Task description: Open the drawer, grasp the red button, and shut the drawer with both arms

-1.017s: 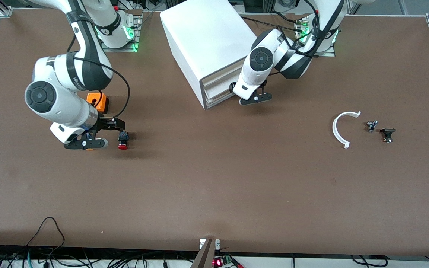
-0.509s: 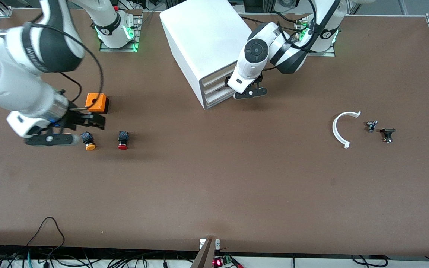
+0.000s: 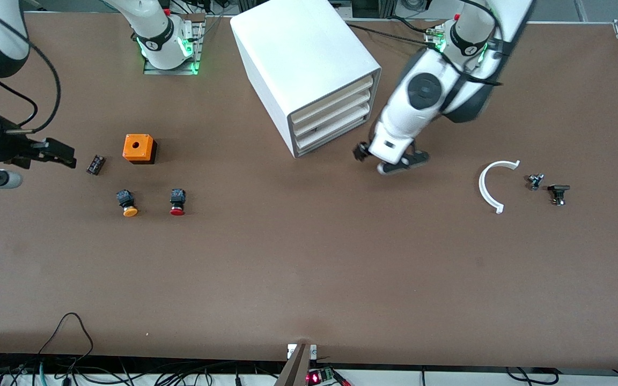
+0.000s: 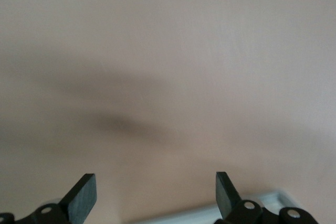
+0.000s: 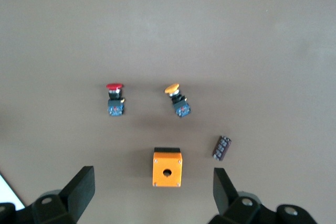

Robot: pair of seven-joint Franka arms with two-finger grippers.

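The white cabinet point(image 3: 298, 51) stands at the robots' edge of the table, its drawers point(image 3: 333, 119) all pushed in. The red button point(image 3: 177, 202) lies on the table near the right arm's end, beside the orange-capped button point(image 3: 128, 204); the red button also shows in the right wrist view point(image 5: 114, 98). My right gripper point(image 3: 24, 166) is open and empty, high over the table edge; in its wrist view point(image 5: 152, 190) the jaws stand wide. My left gripper point(image 3: 387, 160) is open and empty over bare table beside the cabinet's front, with its fingers point(image 4: 81, 195) wide apart.
An orange box with a hole point(image 3: 138, 148) and a small black part point(image 3: 95, 164) lie near the buttons. A white arc point(image 3: 490, 185) and two small black parts point(image 3: 535, 181) point(image 3: 558, 193) lie toward the left arm's end. Cables hang at the table's front edge.
My right gripper has risen and swung away from the buttons toward the table edge, uncovering the orange button and black part. My left gripper has left the drawer fronts and moved out over the table.
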